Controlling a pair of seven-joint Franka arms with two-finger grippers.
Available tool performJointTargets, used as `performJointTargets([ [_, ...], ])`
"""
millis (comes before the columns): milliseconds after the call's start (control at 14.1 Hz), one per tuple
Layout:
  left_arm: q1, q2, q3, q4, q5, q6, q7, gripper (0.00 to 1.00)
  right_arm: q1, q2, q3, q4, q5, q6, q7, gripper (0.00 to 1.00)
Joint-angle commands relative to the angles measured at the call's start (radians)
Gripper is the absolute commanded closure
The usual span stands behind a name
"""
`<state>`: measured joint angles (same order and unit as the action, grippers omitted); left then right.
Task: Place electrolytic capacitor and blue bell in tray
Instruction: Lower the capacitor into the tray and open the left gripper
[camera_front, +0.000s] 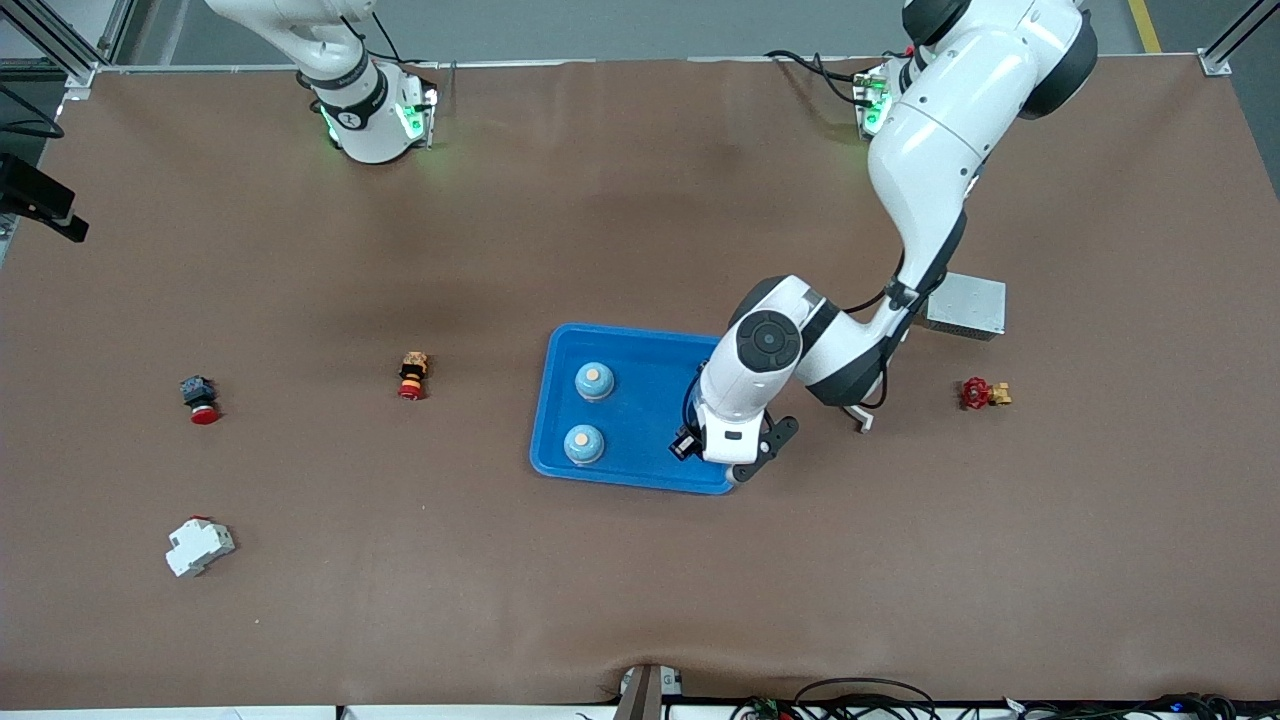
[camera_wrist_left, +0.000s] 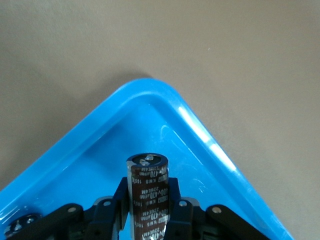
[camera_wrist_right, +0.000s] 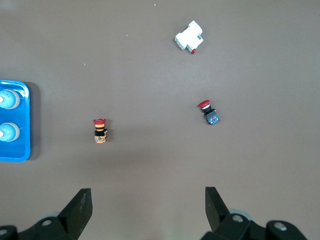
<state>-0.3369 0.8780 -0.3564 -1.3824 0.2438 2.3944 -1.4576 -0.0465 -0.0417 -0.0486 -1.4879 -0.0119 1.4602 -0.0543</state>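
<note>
The bright-blue tray (camera_front: 650, 400) lies mid-table. Two blue bells (camera_front: 594, 381) (camera_front: 584, 444) stand in it at the end toward the right arm. My left gripper (camera_wrist_left: 148, 192) is shut on a dark brown electrolytic capacitor (camera_wrist_left: 147, 172) and holds it upright over the tray's corner (camera_wrist_left: 150, 97). In the front view the left hand (camera_front: 735, 420) hides both. A second dark, silver-topped cylinder (camera_wrist_left: 21, 221) shows partly in the tray. My right gripper (camera_wrist_right: 148, 192) is open and empty, high over bare table; the arm waits. The tray's end (camera_wrist_right: 15, 150) also shows in its wrist view.
A grey metal box (camera_front: 965, 305) and a red-handled valve (camera_front: 985, 393) lie toward the left arm's end. Two red-capped push buttons (camera_front: 412, 375) (camera_front: 200, 398) and a white breaker (camera_front: 200, 547) lie toward the right arm's end.
</note>
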Motion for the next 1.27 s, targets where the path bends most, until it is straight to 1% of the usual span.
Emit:
performJointTargets([
  [0,-0.024,0.024,0.016,0.026,-0.005,0.009,-0.001,1.00,-0.018,0.006,0.016,0.017,0.033,-0.014,0.016,0.00],
  [353,-0.034,0.035,0.019,0.020,0.000,0.009,-0.003,1.00,-0.013,0.011,0.016,0.018,0.043,-0.001,0.016,0.00],
  [495,-0.036,0.035,0.037,0.010,0.002,0.009,-0.001,1.00,-0.016,0.011,0.016,0.018,0.053,-0.001,0.016,0.00],
  [778,-0.034,0.035,0.046,0.000,0.002,0.009,-0.001,1.00,-0.022,0.011,0.015,0.018,0.056,0.006,0.016,0.00],
  [1202,-0.031,0.035,0.048,-0.015,0.003,0.009,-0.001,1.00,-0.041,0.014,0.015,0.017,0.056,0.014,0.016,0.00],
])
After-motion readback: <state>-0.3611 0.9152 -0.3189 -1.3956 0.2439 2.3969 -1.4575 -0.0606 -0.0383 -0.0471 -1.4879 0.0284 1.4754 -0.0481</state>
